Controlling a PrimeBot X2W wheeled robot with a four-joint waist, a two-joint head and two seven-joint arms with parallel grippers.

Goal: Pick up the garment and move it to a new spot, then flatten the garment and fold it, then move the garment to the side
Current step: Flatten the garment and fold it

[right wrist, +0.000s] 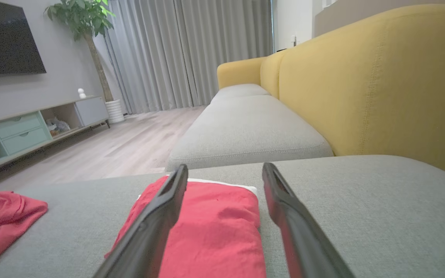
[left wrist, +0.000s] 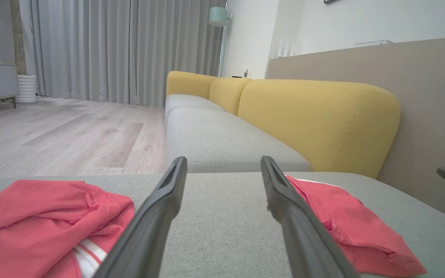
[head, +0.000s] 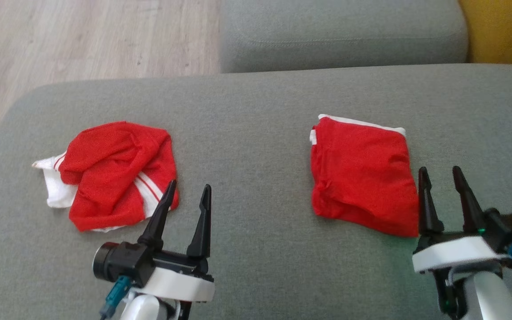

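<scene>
Two red garments lie well apart on the wide grey sofa cushion (head: 256,111). The crumpled garment (head: 114,173) sits on the left in a loose heap, with white fabric and white stripes showing at its left and near edges. The folded garment (head: 362,178) rests on the right as a neat, roughly square packet, a white band along its far edge. The left claw (head: 190,186) is at the near right corner of the crumpled garment, its two dark fingers spread wide and holding nothing; one fingertip overlaps the red cloth in the head view, and whether it touches cannot be told. The right claw (head: 439,170) is just beside the near right corner of the folded garment, likewise wide open and empty. Beyond the far edge lie a second grey cushion (head: 340,31), a yellow backrest (left wrist: 315,119) and a pale wooden floor (head: 82,35).
</scene>
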